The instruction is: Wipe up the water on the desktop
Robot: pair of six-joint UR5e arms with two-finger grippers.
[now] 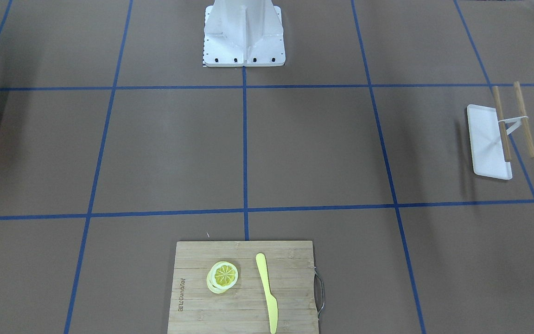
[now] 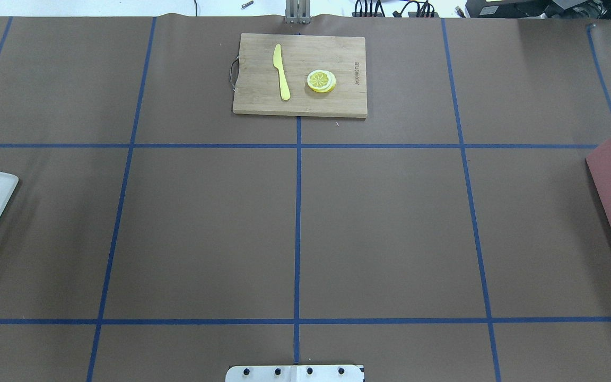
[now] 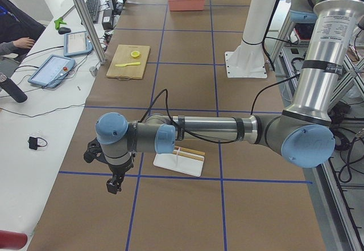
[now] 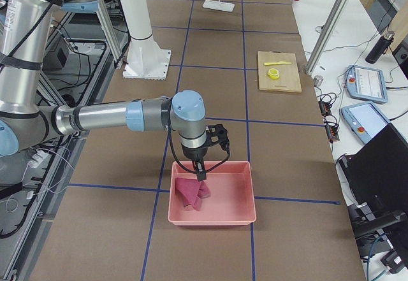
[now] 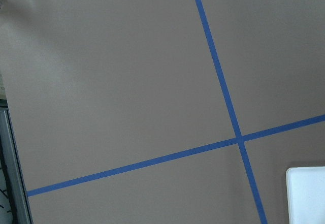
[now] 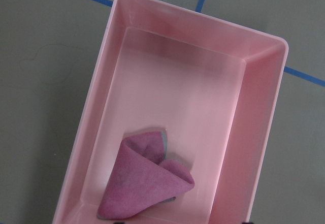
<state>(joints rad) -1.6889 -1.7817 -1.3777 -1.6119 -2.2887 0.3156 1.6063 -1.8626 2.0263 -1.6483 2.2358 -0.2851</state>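
Note:
The brown desktop (image 2: 204,228) with blue tape lines fills the overhead view; I see no water on it. A folded magenta cloth (image 6: 147,183) lies in a pink bin (image 6: 264,107) at the table's right end. My right gripper (image 4: 199,174) hangs just above the cloth (image 4: 191,194) inside the bin (image 4: 239,214); it is partly open and still opening. My left gripper (image 3: 114,185) hovers over the desktop at the left end, beside a white tray; I cannot tell whether it is open or shut. Neither gripper shows in the wrist views.
A bamboo cutting board (image 2: 263,101) with a yellow knife (image 2: 281,71) and lemon slices (image 2: 321,81) lies at the far middle. A white tray (image 1: 485,153) with a wooden-rail rack (image 1: 524,118) sits at the left end. The robot's white base (image 1: 244,41) stands at the near edge.

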